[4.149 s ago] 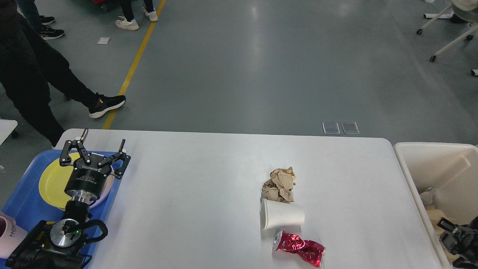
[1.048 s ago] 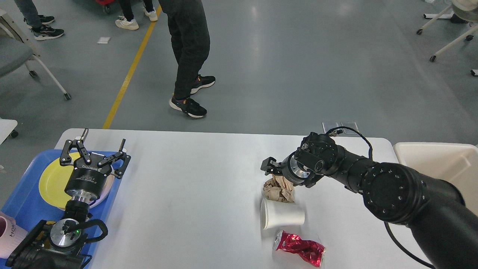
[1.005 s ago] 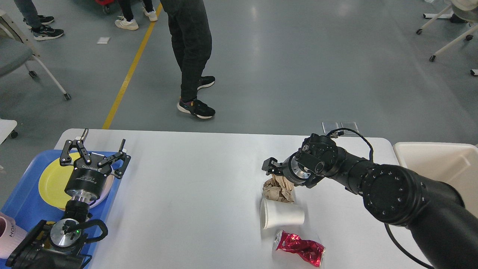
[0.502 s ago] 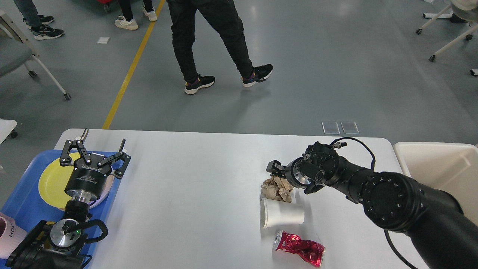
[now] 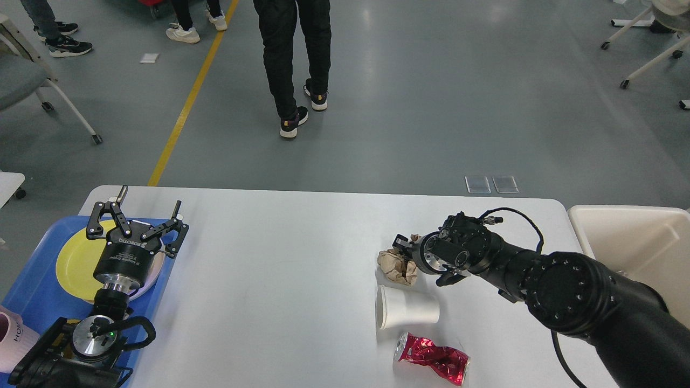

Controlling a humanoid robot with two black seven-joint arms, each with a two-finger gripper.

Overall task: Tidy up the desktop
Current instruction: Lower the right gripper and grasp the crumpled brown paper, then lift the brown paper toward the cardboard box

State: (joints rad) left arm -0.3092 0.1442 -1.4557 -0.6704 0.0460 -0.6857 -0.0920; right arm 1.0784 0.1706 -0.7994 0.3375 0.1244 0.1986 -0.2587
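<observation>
The white desktop [image 5: 280, 280] holds a crumpled brown paper ball [image 5: 392, 264], a white paper cup [image 5: 407, 314] lying on its side, and a twisted red foil wrapper. My right gripper [image 5: 405, 252] is pressed into the right side of the paper ball. It is dark and seen end-on, so its fingers cannot be told apart. The paper looks squeezed and a scrap pokes up behind the gripper. My left gripper [image 5: 150, 200] is open and empty, pointing level toward the far edge over the left side of the table.
A blue tray [image 5: 32, 293] at the left edge holds a yellow plate [image 5: 73, 258] and a pink cup [image 5: 12, 339]. A cream bin [image 5: 630, 226] stands off the table's right edge. A person [image 5: 294, 64] stands on the floor beyond the table.
My right arm came in from the right, reached the paper ball and lowered into it; the ball now looks narrower. The person walked across behind the table. My left arm has not moved.
</observation>
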